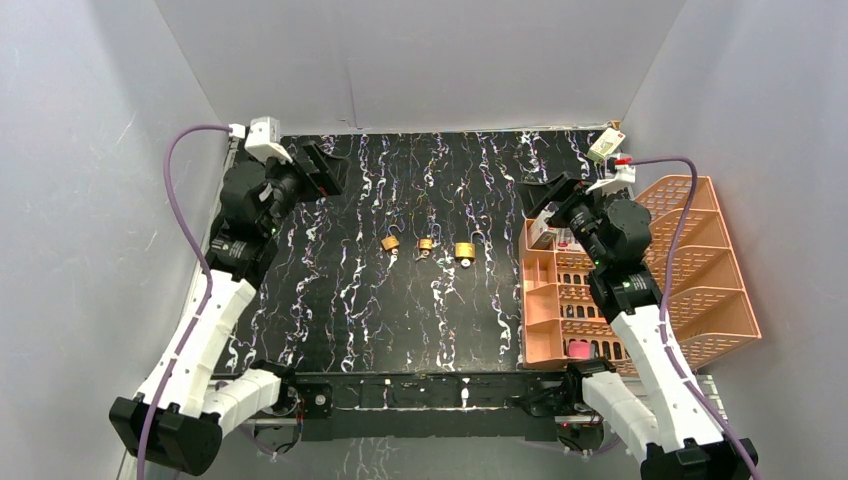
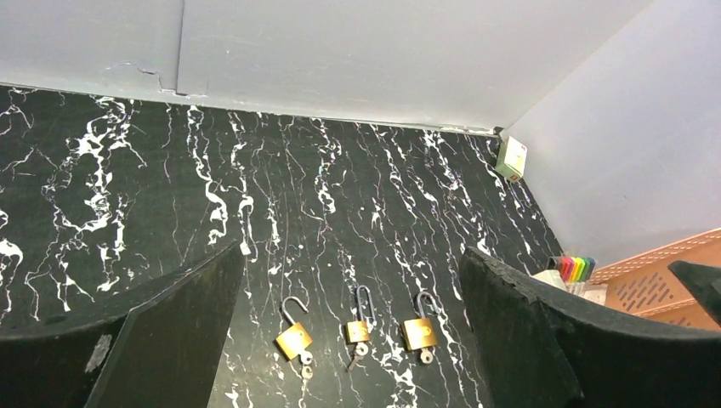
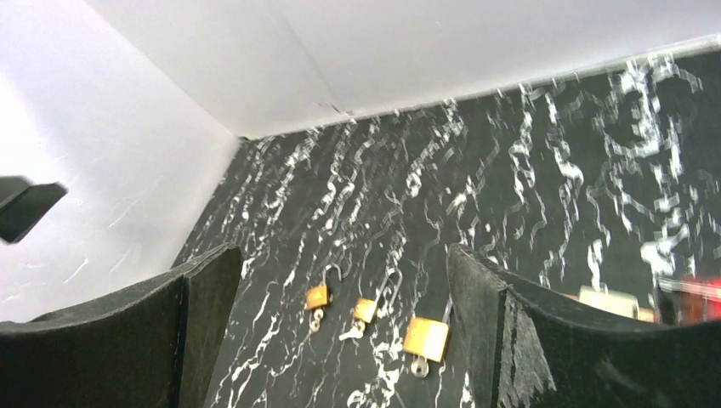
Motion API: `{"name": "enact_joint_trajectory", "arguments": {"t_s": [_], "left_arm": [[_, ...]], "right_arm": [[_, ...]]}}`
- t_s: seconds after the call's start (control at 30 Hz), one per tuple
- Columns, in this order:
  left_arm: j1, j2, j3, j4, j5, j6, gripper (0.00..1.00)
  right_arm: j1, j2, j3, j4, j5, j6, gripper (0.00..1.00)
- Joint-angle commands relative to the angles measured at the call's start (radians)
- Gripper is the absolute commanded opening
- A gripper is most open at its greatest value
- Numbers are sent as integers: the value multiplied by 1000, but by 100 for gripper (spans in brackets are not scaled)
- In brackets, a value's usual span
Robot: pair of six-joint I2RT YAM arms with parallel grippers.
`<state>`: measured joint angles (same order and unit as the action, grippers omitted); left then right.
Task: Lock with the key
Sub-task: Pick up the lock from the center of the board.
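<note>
With left gripper (image 2: 350, 255) and right gripper (image 3: 342, 251) both spread empty, gotta pin the middle padlock (image 2: 358, 331) flat, snap its shackle (image 2: 366, 297) shut, then twist the key (image 2: 359, 352).

The left padlock (image 1: 390, 243), middle padlock (image 1: 426, 244) and right padlock (image 1: 464, 249), all brass, are lying in a row mid-table, open shackles pointing toward twelve o'clock, keys (image 2: 360, 349) toward six.

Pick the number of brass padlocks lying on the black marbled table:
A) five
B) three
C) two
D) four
B: exactly three lie in a row on the table, seen from above as the left padlock, the middle padlock and the right padlock; both wrist views show the same three.
</note>
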<state>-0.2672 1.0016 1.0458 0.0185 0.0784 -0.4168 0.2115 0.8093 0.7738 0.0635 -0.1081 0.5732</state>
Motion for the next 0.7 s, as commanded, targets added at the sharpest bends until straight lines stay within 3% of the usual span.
{"name": "enact_joint_trajectory", "arguments": {"t_s": [0.0, 0.1, 0.17, 0.23, 0.3, 0.47, 0.53, 0.67], "left_arm": [[3, 37, 118, -123, 4, -1, 98], [4, 29, 103, -110, 73, 70, 98], [4, -45, -5, 46, 135, 104, 98], [3, -121, -110, 172, 118, 130, 98], [3, -148, -109, 164, 77, 174, 98], [4, -154, -112, 122, -26, 213, 98], [3, -135, -98, 96, -35, 218, 98], [3, -53, -39, 20, 1, 219, 98]], "right_arm": [[3, -24, 36, 138, -130, -141, 99], [2, 21, 49, 158, -154, -169, 99], [2, 116, 133, 38, -163, -187, 98], [4, 215, 247, -85, -194, -207, 98], [12, 265, 278, -117, -174, -199, 99], [114, 264, 283, -91, 86, -279, 99], [154, 317, 353, -165, 145, -306, 98], [434, 487, 511, -300, 539, -443, 99]]}}
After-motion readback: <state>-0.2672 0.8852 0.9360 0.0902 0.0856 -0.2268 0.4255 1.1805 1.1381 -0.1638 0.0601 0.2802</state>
